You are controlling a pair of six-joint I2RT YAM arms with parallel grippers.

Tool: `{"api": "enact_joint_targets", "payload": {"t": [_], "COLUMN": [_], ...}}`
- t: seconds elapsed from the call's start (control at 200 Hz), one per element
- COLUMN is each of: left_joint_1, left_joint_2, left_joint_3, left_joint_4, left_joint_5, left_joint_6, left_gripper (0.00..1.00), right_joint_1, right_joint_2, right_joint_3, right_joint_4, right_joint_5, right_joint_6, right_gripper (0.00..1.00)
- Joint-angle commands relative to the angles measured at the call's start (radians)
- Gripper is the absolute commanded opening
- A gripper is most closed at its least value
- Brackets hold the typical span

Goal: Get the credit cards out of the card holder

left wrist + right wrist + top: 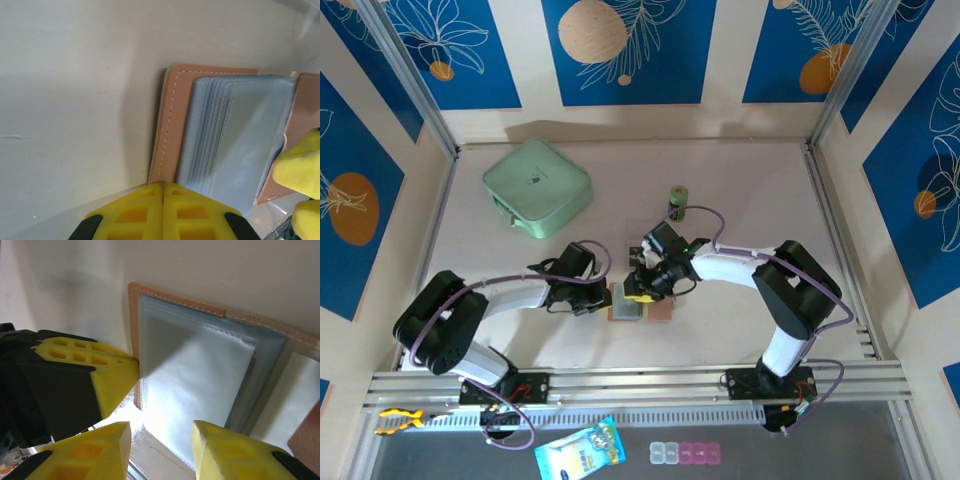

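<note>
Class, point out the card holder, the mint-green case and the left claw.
card holder point(172, 120), left wrist view, tan stitched cover.
mint-green case point(537, 187), top external view, middle of lid.
left claw point(163, 189), left wrist view, seam between shut fingertips.

The flat tan-pink bifold card holder point(182, 115) has a smooth, leather-like skin with a dull sheen and pale thread stitching point(173, 95) along its edge. Its grey-blue clear plastic sleeves point(235, 135) are glossy and catch white glare in the right wrist view. The yellow fingers point(145, 197) of the left hand point(163, 187) look like matt moulded plastic, perhaps rubbery. The pale surface point(75, 100) is matt, smooth and faintly scuffed.
</note>
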Motion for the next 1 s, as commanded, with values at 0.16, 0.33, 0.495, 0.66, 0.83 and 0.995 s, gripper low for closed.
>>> {"api": "enact_joint_targets", "payload": {"t": [0.16, 0.33, 0.495, 0.66, 0.83, 0.995], "left_joint_1": [-0.006, -0.006, -0.006, -0.007, -0.006, -0.007], "left_joint_2": [0.005, 0.004, 0.0, -0.008, -0.035, -0.086], "left_joint_3": [-0.017, -0.018, -0.017, -0.014, 0.004, 0.026], "left_joint_4": [-0.034, -0.037, -0.043, -0.048, -0.059, -0.059], "left_joint_5": [-0.026, -0.028, -0.03, -0.033, -0.026, -0.016], "left_joint_6": [0.0, -0.002, -0.002, -0.002, -0.006, -0.017], "left_gripper": [0.04, 0.04, 0.04, 0.04, 0.05, 0.09], "right_joint_1": [0.005, 0.001, -0.003, -0.014, -0.018, -0.02], "right_joint_2": [0.031, 0.025, 0.009, -0.013, -0.007, -0.012], "right_joint_3": [-0.007, -0.01, -0.02, -0.039, -0.051, -0.059], "right_joint_4": [-0.054, -0.088, -0.105, -0.094, -0.072, -0.058], "right_joint_5": [0.004, 0.037, 0.057, 0.057, 0.039, 0.033], "right_joint_6": [-0.008, -0.021, -0.028, -0.028, -0.025, -0.022], "right_gripper": [0.37, 0.37, 0.37, 0.37, 0.37, 0.36]}}
